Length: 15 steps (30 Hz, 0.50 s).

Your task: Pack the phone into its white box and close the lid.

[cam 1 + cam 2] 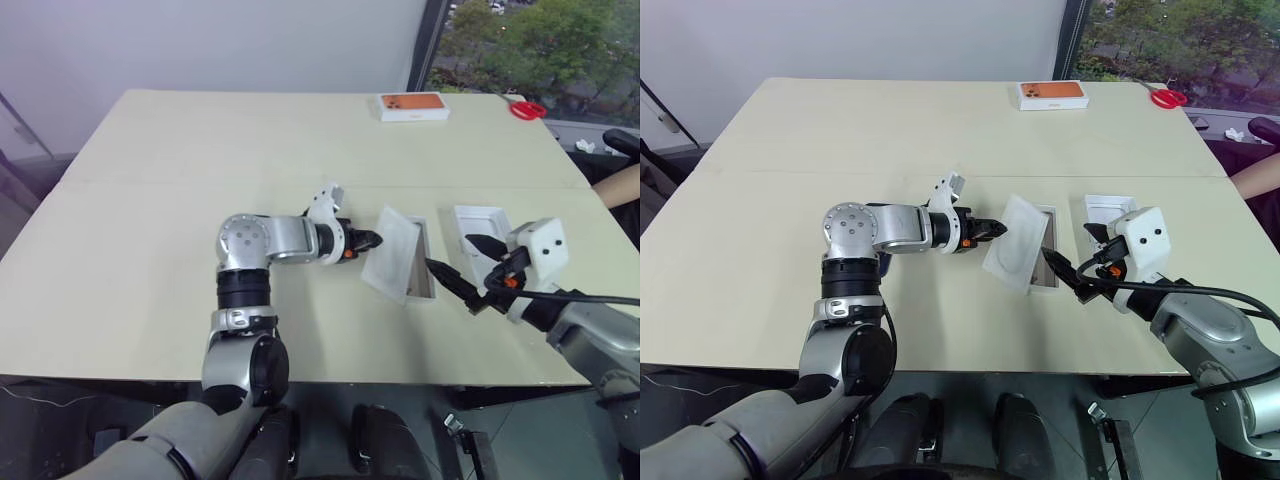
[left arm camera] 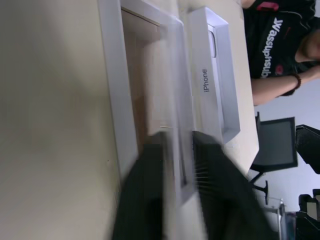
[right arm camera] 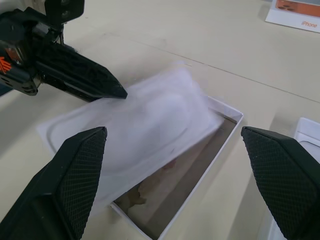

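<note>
The white box (image 1: 430, 250) lies on the table in front of me, its brownish floor (image 3: 175, 185) partly showing. A thin white insert (image 1: 392, 258) with an oval recess leans tilted over the box's left rim, blurred. My left gripper (image 1: 375, 240) is at the insert's left edge; in the left wrist view its fingers (image 2: 145, 195) stand slightly apart with that edge between them. The lid (image 1: 478, 222) lies just right of the box, inside up. My right gripper (image 1: 447, 251) hangs wide open over the box's right side, holding nothing. The phone is mostly hidden behind my left arm.
An orange-topped white box (image 1: 412, 106) and red scissors (image 1: 527, 109) lie at the table's far right edge. A person in a black shirt (image 2: 280, 45) sits beyond the right side, with one arm (image 1: 622, 185) near the table's corner.
</note>
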Motion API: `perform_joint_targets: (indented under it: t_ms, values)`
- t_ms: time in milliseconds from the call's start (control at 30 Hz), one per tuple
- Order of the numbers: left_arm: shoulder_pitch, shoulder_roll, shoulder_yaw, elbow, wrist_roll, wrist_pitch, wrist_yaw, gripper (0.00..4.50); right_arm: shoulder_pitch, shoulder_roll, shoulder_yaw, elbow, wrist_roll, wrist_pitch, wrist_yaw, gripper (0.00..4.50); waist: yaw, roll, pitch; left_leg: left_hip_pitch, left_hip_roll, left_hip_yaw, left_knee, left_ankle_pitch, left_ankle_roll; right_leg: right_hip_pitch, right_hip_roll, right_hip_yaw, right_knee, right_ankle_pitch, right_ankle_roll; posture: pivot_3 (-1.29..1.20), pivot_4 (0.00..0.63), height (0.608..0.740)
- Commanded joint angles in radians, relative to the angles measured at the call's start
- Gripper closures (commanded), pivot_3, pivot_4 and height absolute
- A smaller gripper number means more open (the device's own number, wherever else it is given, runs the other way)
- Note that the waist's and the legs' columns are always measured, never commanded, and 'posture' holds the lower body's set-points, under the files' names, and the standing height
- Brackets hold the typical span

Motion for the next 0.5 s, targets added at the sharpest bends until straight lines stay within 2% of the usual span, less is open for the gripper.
perform_joint_targets:
  t_ms: [33, 133, 333, 500]
  values:
    - [0.018, -0.09, -0.013, -0.005, -0.02, 0.003, -0.03, 1.61, -0.012, 0.003, -0.009, -0.029, 0.002, -0.017, -0.002, 0.0, 0.0, 0.0, 0.0, 0.0, 0.0, 0.0, 0.0, 0.0, 0.0, 0.0, 0.0, 0.0, 0.0, 0.0, 0.0, 0.0, 0.15, 0.74]
    - [0.018, -0.081, 0.002, -0.004, -0.031, 0.016, -0.042, 0.12, -0.012, 0.003, -0.007, -0.031, 0.002, -0.016, -0.004, 0.0, 0.0, 0.0, 0.0, 0.0, 0.0, 0.0, 0.0, 0.0, 0.0, 0.0, 0.0, 0.0, 0.0, 0.0, 0.0, 0.0, 0.15, 0.74]
    - [0.048, 0.038, 0.038, -0.088, -0.055, 0.066, -0.112, 0.04, -0.04, 0.002, 0.013, -0.024, 0.002, -0.007, -0.011, 0.0, -0.003, 0.0, 0.0, 0.0, 0.0, 0.0, 0.0, 0.0, 0.0, 0.0, 0.0, 0.0, 0.0, 0.0, 0.0, 0.0, 0.15, 0.74]
    - [0.125, 0.219, -0.081, -0.225, -0.021, -0.024, -0.285, 0.04, -0.062, 0.003, 0.048, -0.011, -0.007, 0.01, -0.026, 0.0, -0.007, 0.001, 0.0, 0.001, 0.001, 0.0, 0.0, 0.0, 0.0, 0.0, 0.001, 0.0, 0.001, 0.0, 0.0, 0.0, 0.15, 0.74]
